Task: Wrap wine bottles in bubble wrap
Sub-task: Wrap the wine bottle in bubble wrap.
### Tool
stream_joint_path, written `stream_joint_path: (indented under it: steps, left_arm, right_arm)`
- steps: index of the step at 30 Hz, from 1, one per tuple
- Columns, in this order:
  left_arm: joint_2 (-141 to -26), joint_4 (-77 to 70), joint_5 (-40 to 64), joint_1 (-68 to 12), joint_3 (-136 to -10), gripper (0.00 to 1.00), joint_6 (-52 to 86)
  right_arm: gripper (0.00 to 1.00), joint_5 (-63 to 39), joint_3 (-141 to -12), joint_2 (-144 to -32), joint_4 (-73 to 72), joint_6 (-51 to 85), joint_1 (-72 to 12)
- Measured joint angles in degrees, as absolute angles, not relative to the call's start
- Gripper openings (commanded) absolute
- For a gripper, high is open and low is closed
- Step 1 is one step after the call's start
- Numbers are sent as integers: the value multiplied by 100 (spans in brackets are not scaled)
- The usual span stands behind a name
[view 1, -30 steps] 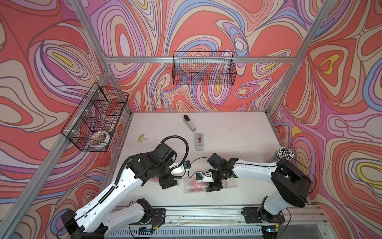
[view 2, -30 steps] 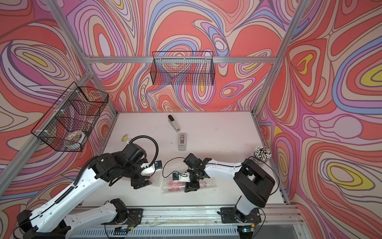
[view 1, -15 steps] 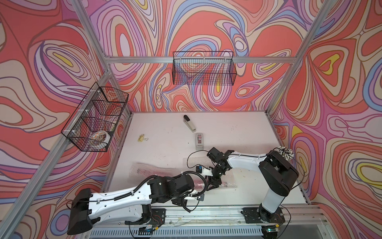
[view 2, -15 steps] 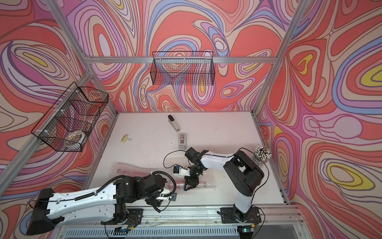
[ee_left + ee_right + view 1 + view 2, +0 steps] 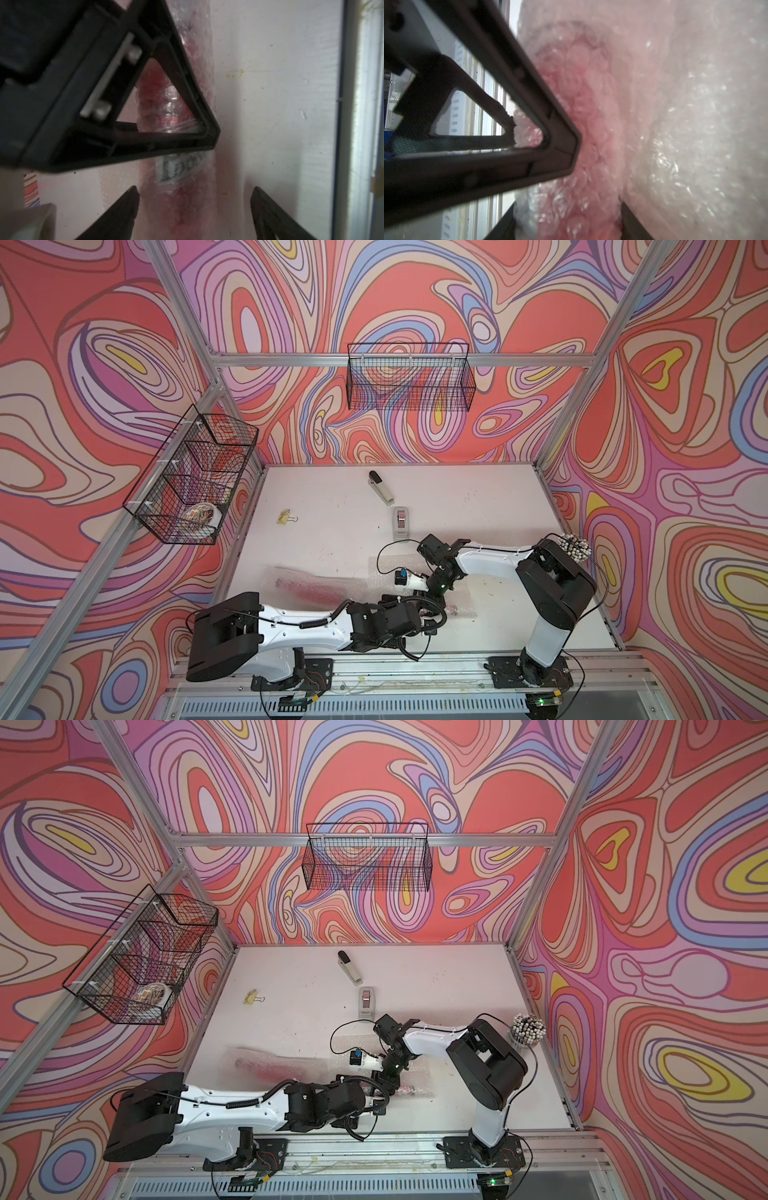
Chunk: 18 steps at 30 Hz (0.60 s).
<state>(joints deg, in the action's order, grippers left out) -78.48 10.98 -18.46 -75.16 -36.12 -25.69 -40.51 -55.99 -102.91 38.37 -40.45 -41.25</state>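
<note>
wine bottle point(image 5: 180, 170) label blurred, left fingers point(image 5: 116, 216) cropped

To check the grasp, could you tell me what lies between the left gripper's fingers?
The bubble-wrapped bottle with a white label lies between them, in the left wrist view.

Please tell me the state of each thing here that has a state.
Labelled bottle: lying, rolled in bubble wrap.
Other bottle: lying wrapped, untouched.
Left gripper: open, straddling the labelled bottle.
Right gripper: closed on the labelled bottle.
Stapler: closed, lying flat.
</note>
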Motion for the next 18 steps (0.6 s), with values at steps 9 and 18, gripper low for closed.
stream_joint_path:
  steps: [9, 18]
  left_arm:
    - [-8211, 729, -1688, -7120, -3568, 66, -2641]
    - [-8235, 1031, -1090, -6831, -3798, 53, -2755]
  right_arm:
    - [59, -4128, -5631, -10342, 3894, -4045, -4091]
    - [72, -4040, -5712, -10328, 4016, -4084, -4045]
